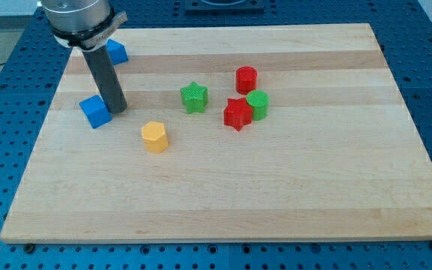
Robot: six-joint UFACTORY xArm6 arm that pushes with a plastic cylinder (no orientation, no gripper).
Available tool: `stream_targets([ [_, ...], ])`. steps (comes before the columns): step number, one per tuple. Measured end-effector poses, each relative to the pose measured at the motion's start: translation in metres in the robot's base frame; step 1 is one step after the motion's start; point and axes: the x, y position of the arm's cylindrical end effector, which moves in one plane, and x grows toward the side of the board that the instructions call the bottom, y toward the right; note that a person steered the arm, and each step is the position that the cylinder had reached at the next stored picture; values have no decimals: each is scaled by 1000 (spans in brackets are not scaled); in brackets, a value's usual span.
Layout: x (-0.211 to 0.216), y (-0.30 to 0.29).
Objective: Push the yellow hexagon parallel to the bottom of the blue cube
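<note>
The yellow hexagon (154, 137) lies on the wooden board (276, 187), left of centre. The blue cube (94, 111) sits near the board's left edge, up and to the left of the hexagon. My tip (117, 110) rests on the board just right of the blue cube, close to or touching it, and up-left of the yellow hexagon with a gap between them. The dark rod rises from the tip toward the view's top left.
A second blue block (116, 51) sits near the top left, partly behind the rod. A green star (194, 97) lies at centre. A red cylinder (246, 78), a red star (237, 114) and a green cylinder (258, 105) cluster right of centre.
</note>
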Motion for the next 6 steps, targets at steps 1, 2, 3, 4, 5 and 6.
stream_targets([
  [1, 16, 59],
  [2, 52, 109],
  [3, 68, 111],
  [4, 65, 68],
  [5, 63, 15],
  [6, 63, -15],
])
